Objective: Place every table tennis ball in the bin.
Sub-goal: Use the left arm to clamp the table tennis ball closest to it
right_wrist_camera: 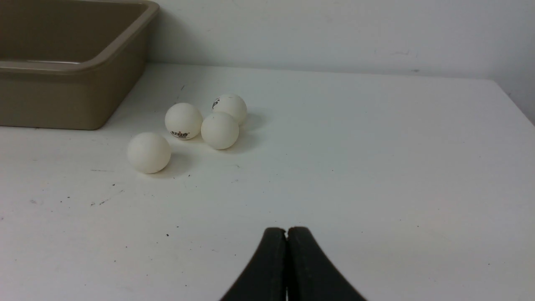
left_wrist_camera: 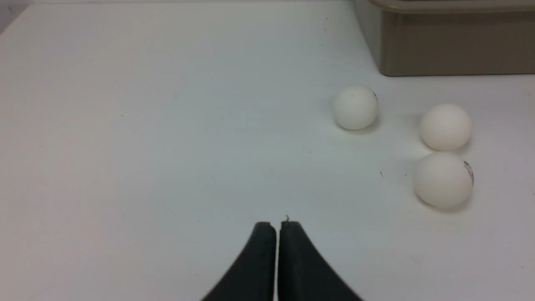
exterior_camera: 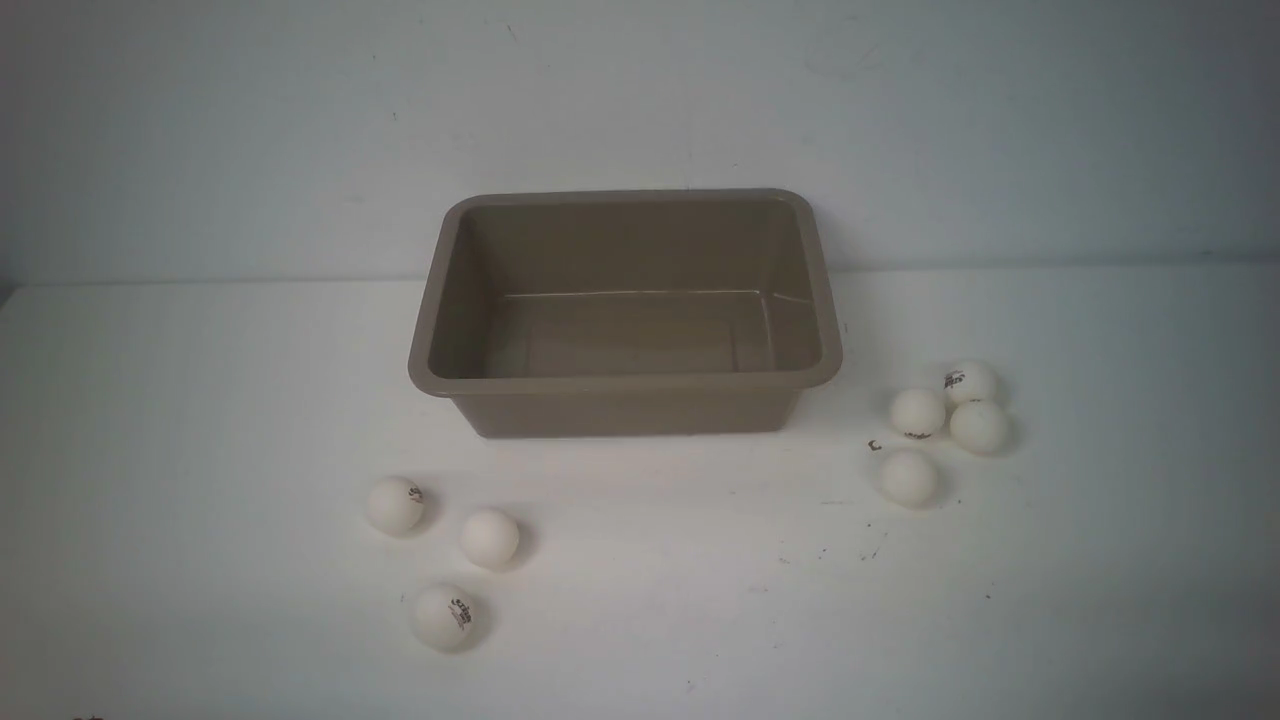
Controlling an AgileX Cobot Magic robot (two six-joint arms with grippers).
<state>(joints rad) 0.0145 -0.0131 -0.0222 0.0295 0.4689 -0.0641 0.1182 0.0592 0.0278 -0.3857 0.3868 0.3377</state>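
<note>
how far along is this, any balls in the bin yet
Done: nothing, the bin is empty. In hand: nothing, the left gripper and right gripper are shut on nothing. Left: all seven, on the table: three balls off the bin's front left, four balls to its right.

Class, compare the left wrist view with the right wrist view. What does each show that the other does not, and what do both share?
Only the left wrist view shows the three table tennis balls and the left gripper, which is shut and empty.

Only the right wrist view shows the four table tennis balls, three bunched close and one apart. It also shows the shut, empty right gripper, the wall and part of the bin's inside.

Both show the bin and the white table.
</note>
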